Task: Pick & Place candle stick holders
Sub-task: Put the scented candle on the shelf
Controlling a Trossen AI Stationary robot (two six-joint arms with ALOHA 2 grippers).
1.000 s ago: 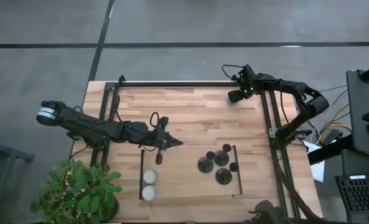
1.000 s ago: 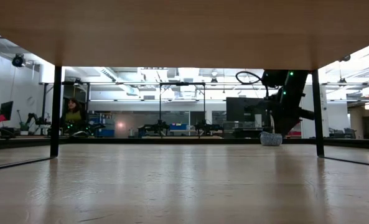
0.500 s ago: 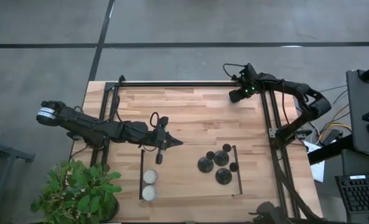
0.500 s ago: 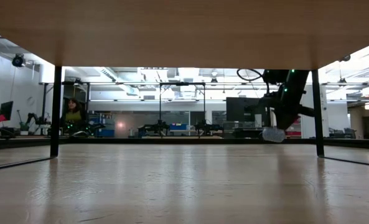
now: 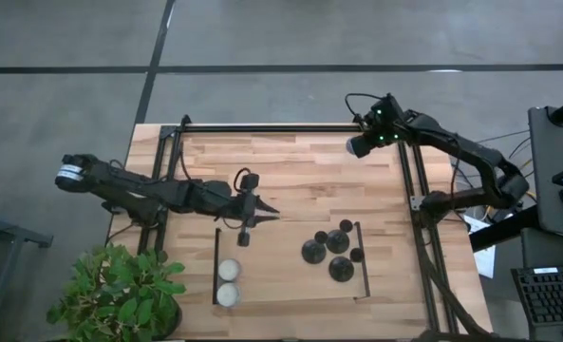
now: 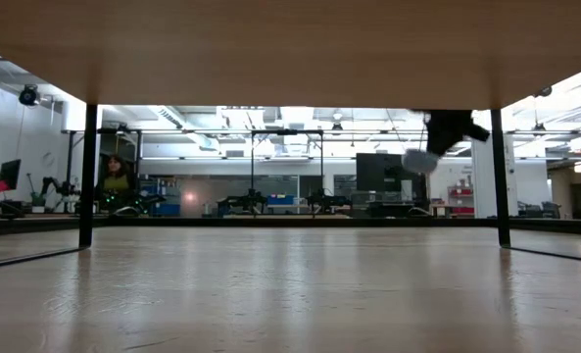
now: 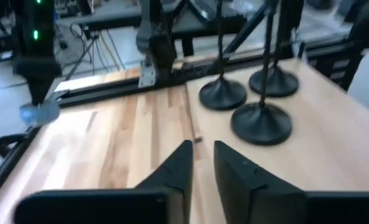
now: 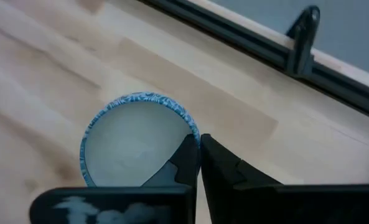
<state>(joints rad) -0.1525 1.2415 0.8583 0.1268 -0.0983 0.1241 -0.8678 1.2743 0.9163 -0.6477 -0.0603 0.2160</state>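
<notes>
Black metal against pale wood: your three candle stick holders [image 5: 327,252] stand clustered in the lower right of the high view, on the raised shelf, just left of a thin dark rail [image 5: 360,258]. In the left wrist view you see the same three ahead [image 7: 249,102], upright on their disc bases, well clear of the fingers. Your left gripper [image 5: 262,212] sits at mid-frame in the high view, to the upper left of the holders, its fingers [image 7: 179,171] drawn nearly together with only a slim gap and nothing between them. Your right gripper [image 5: 354,146] hangs over the upper right corner of the table, pinching the rim of a small blue-edged white cup [image 8: 137,140], lifted off the wood. Two white round candles [image 5: 228,282] lie at lower left.
</notes>
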